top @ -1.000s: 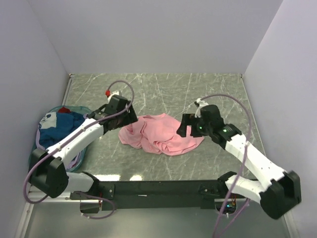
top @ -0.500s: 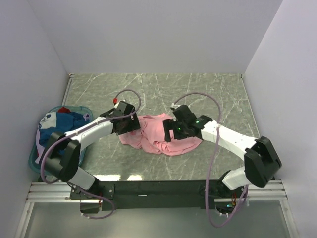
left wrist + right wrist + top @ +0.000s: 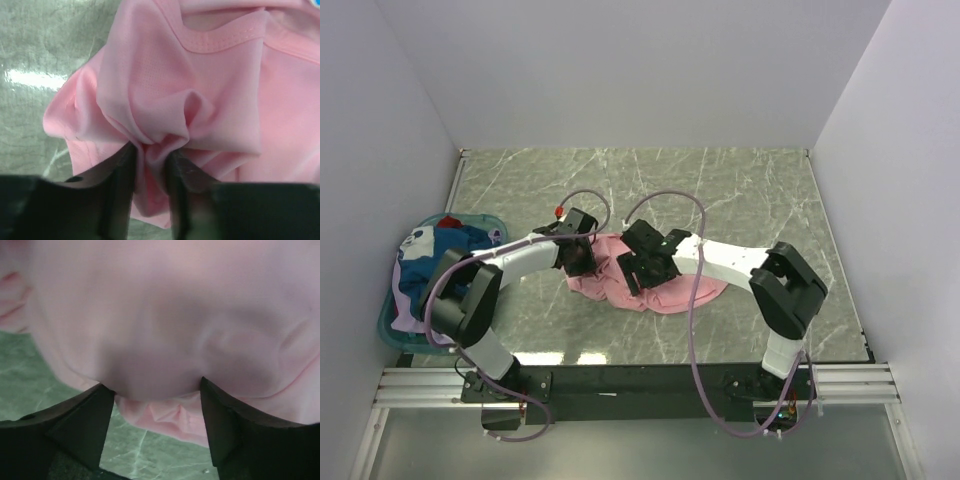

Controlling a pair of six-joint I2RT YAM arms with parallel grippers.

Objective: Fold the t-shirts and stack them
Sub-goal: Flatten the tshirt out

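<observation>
Now | teal basket [image 3: 382, 325]: bunched t-shirts [image 3: 438, 255] inside, untouched | left gripper [image 3: 150, 152], right of basket: pinching a fold of pink t-shirt [image 3: 670, 292], which lies crumpled right of basket | right gripper [image 3: 157, 390], farther right: fingers spread over cloth, gripping nothing | step: grasping to flatten | next: right needs hem grip, then pull apart

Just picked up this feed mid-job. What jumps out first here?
The crumpled pink t-shirt in the middle of the table draws the eye first. The left claw is pinched on a gathered fold at its left edge, while the right claw is spread wide over the cloth. At the far left, a teal basket holds bunched shirts, mostly blue.
</observation>
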